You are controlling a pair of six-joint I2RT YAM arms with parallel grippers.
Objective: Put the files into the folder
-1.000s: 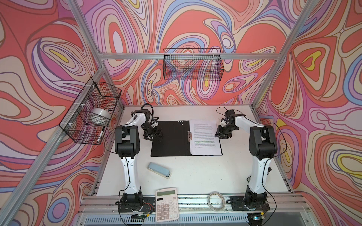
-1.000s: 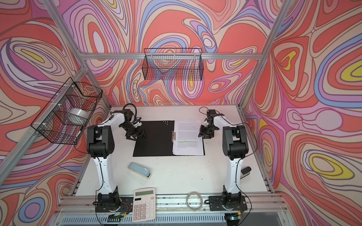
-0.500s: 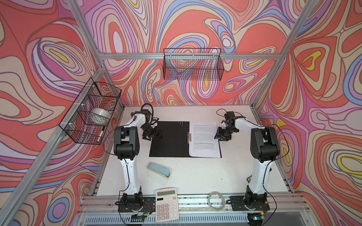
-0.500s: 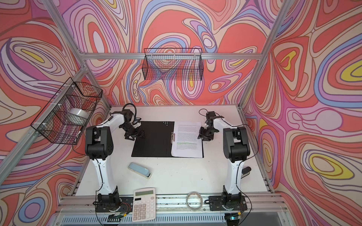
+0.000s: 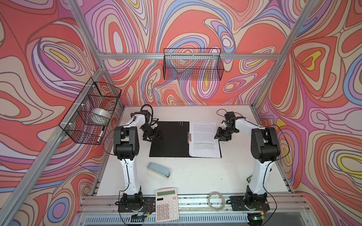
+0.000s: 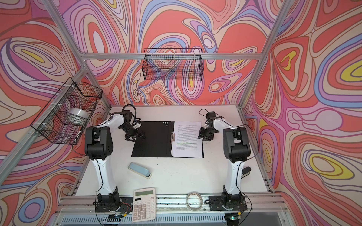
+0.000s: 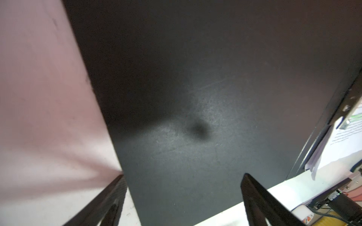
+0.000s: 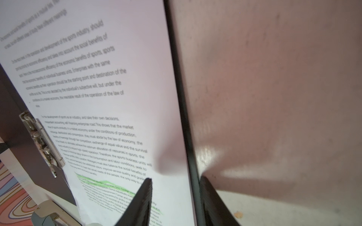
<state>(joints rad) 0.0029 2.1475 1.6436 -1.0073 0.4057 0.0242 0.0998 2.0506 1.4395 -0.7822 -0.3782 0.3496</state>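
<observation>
The folder lies open and flat at the back of the table, black inside up. The files, white printed sheets with green highlighted lines, lie on its right half beside the metal clip. My left gripper stands open low at the folder's left edge, with the black cover between its fingers, untouched. My right gripper is open astride the folder's right edge: one finger over the files, the other on the table side.
A pale blue stapler lies in front of the folder. At the front rail are a white calculator and a wire coil. Wire baskets hang on the left wall and the back wall.
Both arms' elbows have swung slightly outward and the folder with the files has slid a touch to the left. Neither gripper's opening has visibly changed.
</observation>
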